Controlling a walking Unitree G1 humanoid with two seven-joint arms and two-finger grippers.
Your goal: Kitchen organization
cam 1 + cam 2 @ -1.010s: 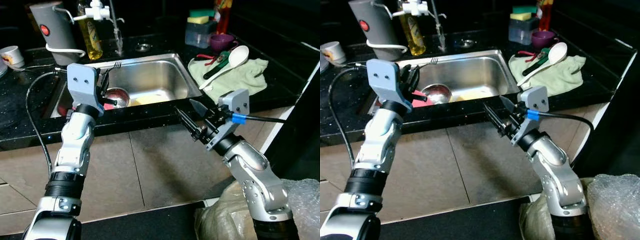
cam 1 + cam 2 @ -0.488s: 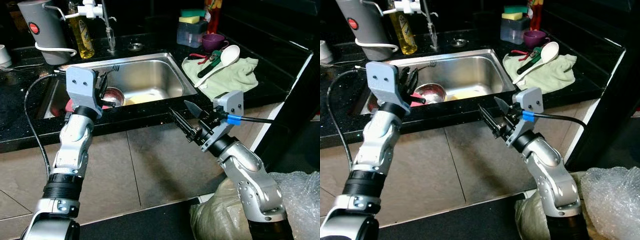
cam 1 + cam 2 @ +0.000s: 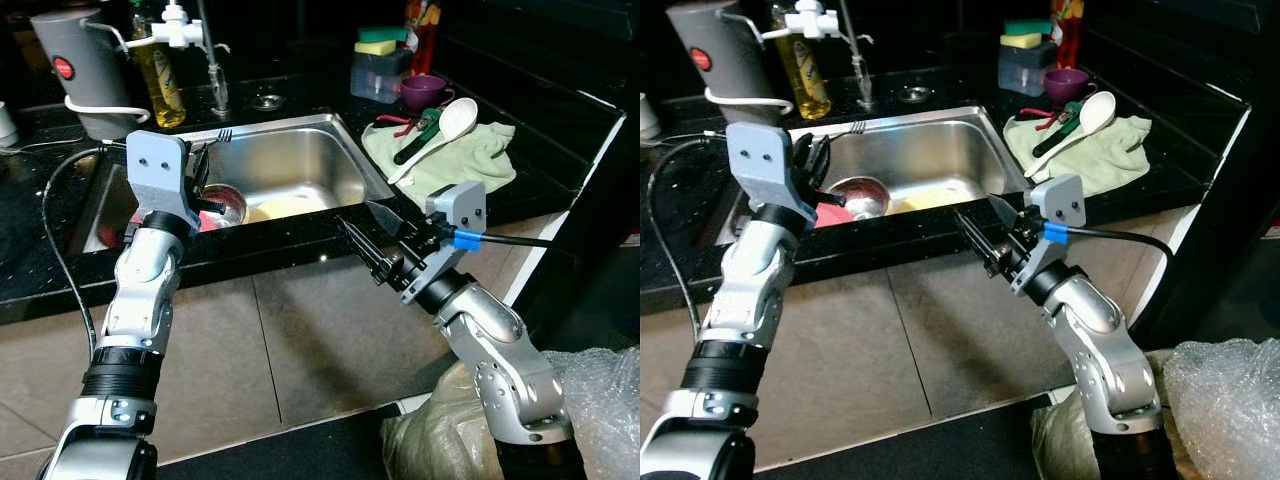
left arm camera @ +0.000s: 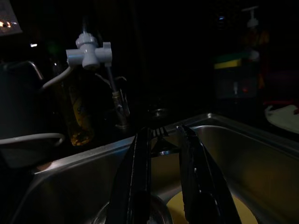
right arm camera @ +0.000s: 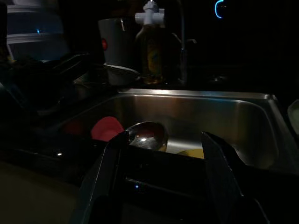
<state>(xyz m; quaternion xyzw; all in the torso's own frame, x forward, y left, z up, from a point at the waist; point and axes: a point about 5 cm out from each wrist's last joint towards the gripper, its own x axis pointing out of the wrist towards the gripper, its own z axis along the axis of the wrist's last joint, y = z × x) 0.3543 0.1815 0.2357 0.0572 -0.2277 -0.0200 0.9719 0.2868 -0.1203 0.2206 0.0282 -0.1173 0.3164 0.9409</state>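
Stainless sink (image 3: pixel 350 185) set into a black worktop (image 3: pixel 560 165), seen from above and in front. Left end effector (image 3: pixel 200 172) raised over the near left rim of the sink, its two black fingers (image 4: pixel 135 182) narrowly parted with a fork held between them, pointing toward the faucet (image 4: pixel 89 52) and the far rim. Right end effector (image 3: pixel 372 240) held in front of the worktop edge, below the sink's near right corner, fingers spread wide and empty. Inside the basin lie a metal bowl (image 5: pixel 147 135), a red item (image 5: pixel 107 128) just beside it and a pale yellow piece (image 3: pixel 285 207) on the floor of the basin; what the yellow piece is cannot be made out in the dim wrist views. Behind the sink stand a grey appliance (image 3: pixel 82 68) and a bottle of yellow liquid (image 3: pixel 160 65). To the right, a green cloth (image 3: pixel 470 160) carries a white spoon (image 3: pixel 445 128) and a dark-handled tool (image 3: pixel 418 138); beyond them sit a purple cup (image 3: pixel 424 90) and a clear container (image 3: pixel 378 72) topped with sponges
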